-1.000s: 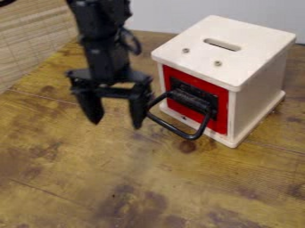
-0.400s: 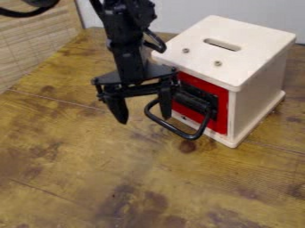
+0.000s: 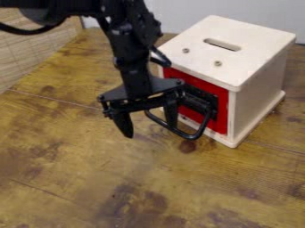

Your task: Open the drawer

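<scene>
The red drawer (image 3: 195,98) sits in a cream wooden cube (image 3: 234,55) at the right. Its front shows only slightly out of the cube's face. A large black loop handle (image 3: 191,120) hangs from the drawer front toward the table. My black gripper (image 3: 149,119) points down just left of the handle, open. One finger (image 3: 123,120) stands clear to the left, and the other finger (image 3: 173,110) is at the handle's loop, overlapping it in this view. Nothing is held.
The cube has a slot (image 3: 222,43) in its top. The worn wooden tabletop (image 3: 84,178) stretches to the front and left. A woven mat (image 3: 30,44) lies at the back left.
My gripper has moved right and a little toward the front, from well left of the handle to right beside it. It stayed open. The drawer has not moved.
</scene>
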